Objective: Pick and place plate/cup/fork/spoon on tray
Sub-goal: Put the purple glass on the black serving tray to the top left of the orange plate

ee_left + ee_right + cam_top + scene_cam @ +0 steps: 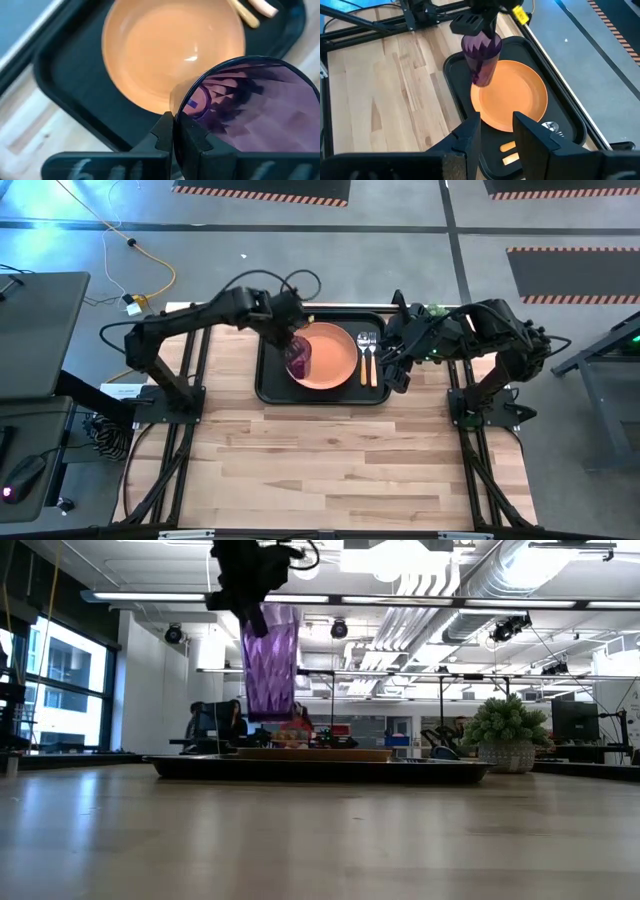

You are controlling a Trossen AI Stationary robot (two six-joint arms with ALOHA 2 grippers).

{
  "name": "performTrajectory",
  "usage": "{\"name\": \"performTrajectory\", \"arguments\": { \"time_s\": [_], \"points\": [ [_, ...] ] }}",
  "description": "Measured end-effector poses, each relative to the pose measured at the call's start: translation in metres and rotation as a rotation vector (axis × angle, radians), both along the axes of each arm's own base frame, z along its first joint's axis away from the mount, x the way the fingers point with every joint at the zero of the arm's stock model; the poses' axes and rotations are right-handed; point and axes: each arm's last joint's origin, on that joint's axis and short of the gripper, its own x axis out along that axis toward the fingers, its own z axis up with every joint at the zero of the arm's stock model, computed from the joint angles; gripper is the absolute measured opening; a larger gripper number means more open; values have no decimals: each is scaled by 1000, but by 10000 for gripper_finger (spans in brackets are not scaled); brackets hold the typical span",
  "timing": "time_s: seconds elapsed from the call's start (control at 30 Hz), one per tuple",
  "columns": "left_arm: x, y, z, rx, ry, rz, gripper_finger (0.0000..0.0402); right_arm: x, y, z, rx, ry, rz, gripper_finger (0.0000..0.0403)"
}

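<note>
The purple cup (298, 358) hangs over the left part of the black tray (270, 385), by the orange plate's (330, 358) left edge. My left gripper (288, 340) is shut on it. In the low view the cup (270, 660) is well above the tray (200, 766). The plate lies flat in the tray. The fork and spoon (369, 356) lie side by side in the tray, right of the plate. My right gripper (497, 137) is open and holds nothing, above the tray's right end. My left gripper pinches the cup's rim (182, 95) at one spot, one finger inside the cup and one outside. The fingers (162, 132) come from above, pointing steeply down. The cup hangs below them, nearly upright and mouth up, lifted clear of the tray and the plate.
A green bushy plant (505, 735) in a pale pot stands at the table's far right, behind the right arm. The wooden tabletop (330, 460) stretches bare toward the near edge. Both arm bases (165, 395) flank the tray.
</note>
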Motion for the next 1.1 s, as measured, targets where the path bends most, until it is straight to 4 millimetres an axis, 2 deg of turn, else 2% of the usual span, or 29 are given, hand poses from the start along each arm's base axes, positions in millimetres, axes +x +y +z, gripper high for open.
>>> {"name": "performTrajectory", "arguments": {
  "time_s": [0.4, 0.7, 0.87, 1.1],
  "points": [
    [-35, 70, 0, 45, 43, 79, 4, 2, -16, 0, -2, 0, -67, 106],
    [-63, 107, 0, 66, 71, 131, 5, 2, -31, 0, -2, 0, -124, 106],
    [-69, 123, -6, 42, 44, 149, 5, 2, -38, 0, 4, -4, -162, 106],
    [-67, 146, -26, 5, 80, 195, 5, 2, -46, 0, 27, -18, -215, 106]
  ]
}}
